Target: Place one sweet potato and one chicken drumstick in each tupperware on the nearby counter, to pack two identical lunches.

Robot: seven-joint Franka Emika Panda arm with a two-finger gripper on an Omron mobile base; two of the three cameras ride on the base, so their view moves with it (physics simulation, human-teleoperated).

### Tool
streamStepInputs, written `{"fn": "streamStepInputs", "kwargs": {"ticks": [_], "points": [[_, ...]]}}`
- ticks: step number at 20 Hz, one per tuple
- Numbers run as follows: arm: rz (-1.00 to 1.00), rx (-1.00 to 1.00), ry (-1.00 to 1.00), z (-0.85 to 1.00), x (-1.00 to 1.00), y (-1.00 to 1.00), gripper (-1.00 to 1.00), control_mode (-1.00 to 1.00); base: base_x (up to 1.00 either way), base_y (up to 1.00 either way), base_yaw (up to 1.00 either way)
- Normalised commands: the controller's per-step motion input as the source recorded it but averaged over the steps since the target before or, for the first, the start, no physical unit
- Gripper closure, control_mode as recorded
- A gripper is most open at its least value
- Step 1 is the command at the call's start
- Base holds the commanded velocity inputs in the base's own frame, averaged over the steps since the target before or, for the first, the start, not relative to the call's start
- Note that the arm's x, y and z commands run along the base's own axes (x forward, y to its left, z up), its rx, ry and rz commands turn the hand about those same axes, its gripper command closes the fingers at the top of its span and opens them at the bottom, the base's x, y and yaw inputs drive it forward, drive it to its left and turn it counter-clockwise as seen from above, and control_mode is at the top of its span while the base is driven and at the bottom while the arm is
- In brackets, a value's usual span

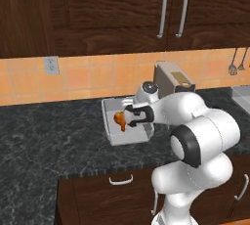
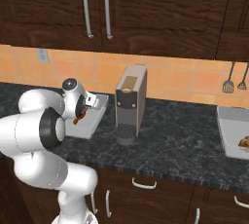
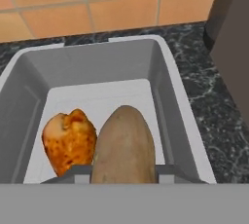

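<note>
Sweet potato (image 3: 125,145): nearest the hand camera, long brown tuber, its near end between the finger tips, hanging over the tray floor.
Gripper (image 1: 128,117): pinched on the sweet potato; jaws as close as the tuber allows, poised above the left tupperware.
Chicken drumstick (image 3: 69,140): orange-brown, lying on the tray floor, just beside the potato on its left.
Left tupperware (image 3: 165,86): pale-grey flared tray on the counter, beside the coffee machine; holds the drumstick.
Counter (image 1: 44,136): black speckled stone, carries both trays.
Coffee machine (image 2: 130,102): grey upright unit, between the two trays.
Right tupperware (image 2: 230,133): at the far right of the counter, a brown item in it, too small to name.
Step in hand: setting the potato into the left tray, judged near completion.
Next move: lower a little, spread the jaws, lift clear without nudging the drumstick.
</note>
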Motion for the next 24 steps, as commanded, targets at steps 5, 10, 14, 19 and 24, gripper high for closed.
{"fn": "streamStepInputs", "kwargs": {"ticks": [5,10,14,19,24], "points": [[0.0,-0.01,0.0,-0.1,0.23,0.11,-1.0,-1.0,0.0,0.0,0.0],[0.0,0.0,0.0,0.0,0.28,0.0,-1.0,-1.0,0.0,0.0,0.0],[0.0,0.02,-0.02,0.12,-0.28,-0.04,-1.0,-1.0,0.0,0.0,0.0],[0.09,0.18,0.0,0.2,-0.96,-0.14,-1.0,-1.0,0.0,0.0,0.0],[0.12,0.12,0.01,0.97,-0.74,0.0,-1.0,-1.0,0.0,0.0,0.0]]}}
